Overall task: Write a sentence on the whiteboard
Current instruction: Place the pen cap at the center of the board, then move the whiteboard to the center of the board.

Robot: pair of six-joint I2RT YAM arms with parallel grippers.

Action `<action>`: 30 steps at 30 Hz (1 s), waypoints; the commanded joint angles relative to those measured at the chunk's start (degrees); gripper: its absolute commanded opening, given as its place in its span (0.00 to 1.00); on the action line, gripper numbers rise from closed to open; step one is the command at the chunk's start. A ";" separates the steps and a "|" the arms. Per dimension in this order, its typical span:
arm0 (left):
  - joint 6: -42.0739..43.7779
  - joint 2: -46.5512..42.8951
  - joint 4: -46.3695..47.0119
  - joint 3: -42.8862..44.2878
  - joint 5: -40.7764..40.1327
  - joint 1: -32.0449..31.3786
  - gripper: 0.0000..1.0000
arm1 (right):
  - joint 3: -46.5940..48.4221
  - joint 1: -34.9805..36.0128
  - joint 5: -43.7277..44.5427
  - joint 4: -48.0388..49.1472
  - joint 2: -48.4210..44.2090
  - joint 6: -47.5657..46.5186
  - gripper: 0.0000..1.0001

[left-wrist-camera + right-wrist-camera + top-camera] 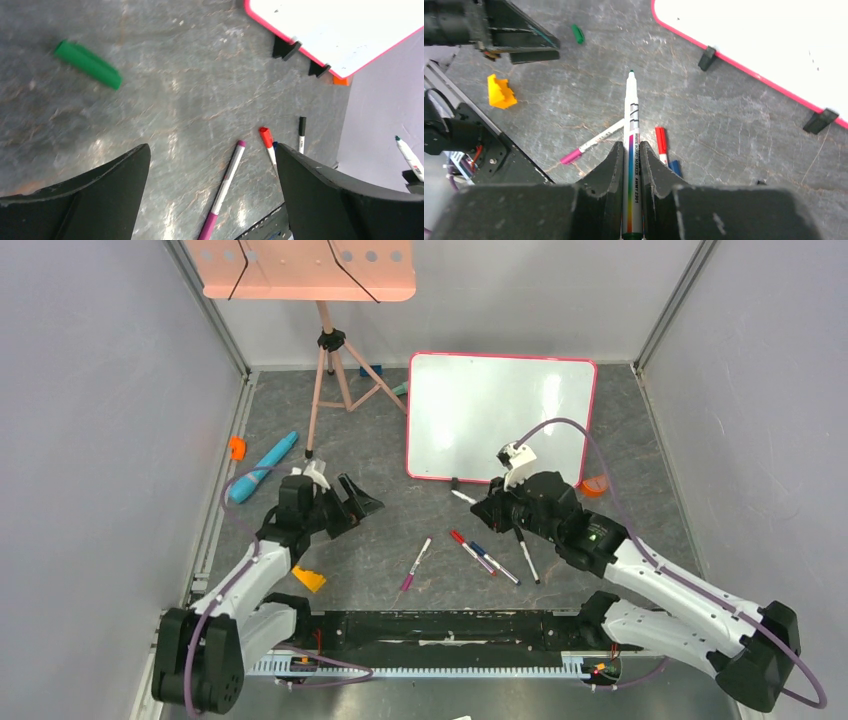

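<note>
The whiteboard [500,415] stands propped at the back centre on two black feet, and I see no sentence on its white face [774,30]. My right gripper [630,145] is shut on an uncapped green-tipped whiteboard marker [631,110]. The marker's tip points left over the table, just in front of the board's lower left corner [463,496]. My left gripper [212,147] is open and empty, hovering over the mat to the left [355,502]. A green cap [89,65] lies loose on the mat beyond it.
A pink marker [416,562], a red one [462,543], a blue one [497,564] and a black one [526,555] lie between the arms. A yellow block [308,578] sits near the left arm. A tripod [330,380] carrying a salmon tray, and a blue tool [265,465], stand at back left.
</note>
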 commanded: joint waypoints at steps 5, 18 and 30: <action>8.70 6.56 13.34 7.79 6.24 -1.84 1.00 | 6.51 -0.18 2.94 -4.42 0.84 -0.30 0.00; 14.67 24.92 31.46 13.56 7.89 -3.97 0.97 | -4.44 -5.15 11.33 -2.63 -11.88 -4.32 0.00; 18.56 34.45 37.29 18.80 6.73 -4.50 0.94 | 9.07 -39.12 11.87 -2.00 -1.57 -7.15 0.00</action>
